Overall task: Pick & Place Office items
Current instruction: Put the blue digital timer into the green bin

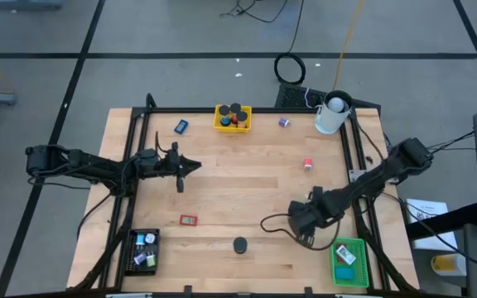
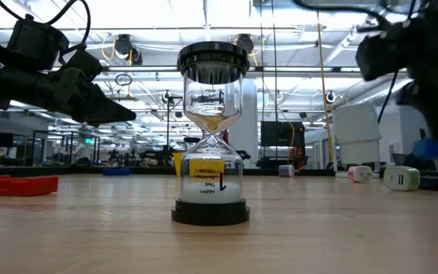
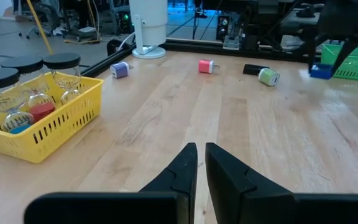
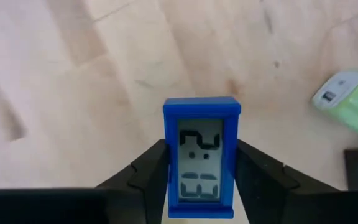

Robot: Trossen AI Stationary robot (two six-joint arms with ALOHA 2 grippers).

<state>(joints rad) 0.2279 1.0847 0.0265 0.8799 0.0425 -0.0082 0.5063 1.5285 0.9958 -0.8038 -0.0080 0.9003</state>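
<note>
Blue rigid clock (image 4: 201,158), judged light and slick-sided, sits clamped flank-to-flank in the right claw (image 4: 201,180); left claw (image 3: 201,163) clenched empty.

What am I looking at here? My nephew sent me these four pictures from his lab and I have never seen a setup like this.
It is a robot with two dark arms working over a wooden table. One picture looks straight down from above, one looks level across the tabletop, and two come from cameras on the arms' wrists.

From above, the left gripper hovers over bare wood with its jaws shut and empty. The right gripper, near the green tray, has its jaws closed on a small blue clock, seen close up in its wrist picture.

On the table lie a yellow tray holding sand timers, a black tray with small items, a white cup, and loose pieces: a pink block, a purple block, a red item and a standing hourglass right before the low camera.
</note>
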